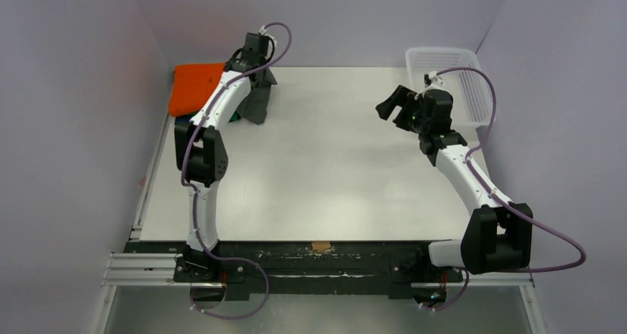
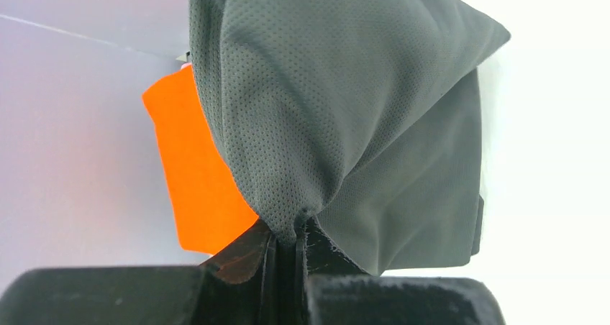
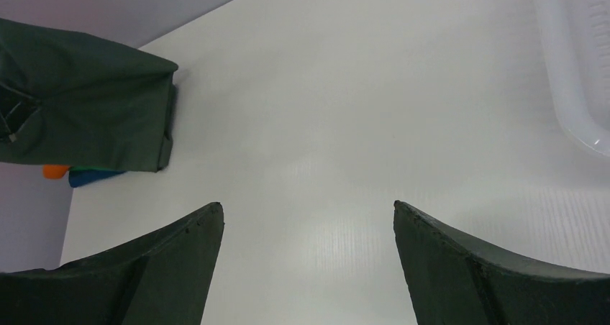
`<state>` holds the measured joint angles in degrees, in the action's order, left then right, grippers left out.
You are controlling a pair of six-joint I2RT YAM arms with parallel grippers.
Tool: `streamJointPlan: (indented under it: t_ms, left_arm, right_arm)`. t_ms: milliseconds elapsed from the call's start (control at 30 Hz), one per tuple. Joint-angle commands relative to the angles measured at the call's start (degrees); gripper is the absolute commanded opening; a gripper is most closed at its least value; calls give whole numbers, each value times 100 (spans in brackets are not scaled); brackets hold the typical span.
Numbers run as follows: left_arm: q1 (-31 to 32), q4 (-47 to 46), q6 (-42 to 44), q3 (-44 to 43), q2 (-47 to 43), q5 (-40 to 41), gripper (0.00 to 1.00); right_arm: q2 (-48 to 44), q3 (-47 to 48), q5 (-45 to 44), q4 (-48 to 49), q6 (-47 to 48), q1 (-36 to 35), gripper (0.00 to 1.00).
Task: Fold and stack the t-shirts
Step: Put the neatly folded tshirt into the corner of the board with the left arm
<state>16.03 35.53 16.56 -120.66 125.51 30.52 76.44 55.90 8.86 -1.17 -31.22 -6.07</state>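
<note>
Left gripper (image 2: 286, 247) is clamped tight on a bunched pinch of the dark grey shirt (image 2: 345, 116), fingers nearly touching with the cloth between them. The fabric is a thin knit with fine pinhole mesh, matte, with soft folds. From the pinch it fans out into a wide folded panel with several layers and one squared corner, stacked edges showing there. It sits at the far-left corner of the white surface (image 1: 333, 164). In the top view the dark grey shirt (image 1: 259, 101) runs roughly far-to-near, with its wide end toward the near side and the pinched end toward the back wall. Can't tell if its lower edge touches the surface.

Just beside it on the left is the orange shirt (image 1: 194, 86), a flat folded rectangle in smooth bright cloth, lying against the left wall. A blue shirt (image 3: 93, 175) edge peeks out under the grey one, and a teal sliver (image 1: 235, 117) shows by the left arm.

Right gripper (image 3: 308, 210) is spread wide open and holds nothing, above bare surface on the right side, well apart from the shirts. The white plastic mesh basket (image 1: 444, 57), a rounded rectangle, sits at the far-right corner.
</note>
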Motion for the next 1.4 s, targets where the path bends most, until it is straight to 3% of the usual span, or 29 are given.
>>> streamJointPlan:
  t_ms: [0,167,600,1100,1367]
  left_arm:
    - [-233,-4,242,-444,-364,-88,0]
    - [-482,578,121,-1195,-487,-368,0]
    - [-1076,1289,-455,-2011,-769,-1486,0]
    - [-2150,1115,-1274,-2511,552,-2555,0]
    - [-2615,564,-1603,-2611,1099,-2472,0]
  right_arm:
    - [-6,63,-215,258,94,4,87]
    - [88,112,-231,228,94,9,87]
    - [173,166,-258,161,95,3,87]
    - [616,405,-286,-55,95,6,87]
    - [696,457,-515,-214,109,0,87]
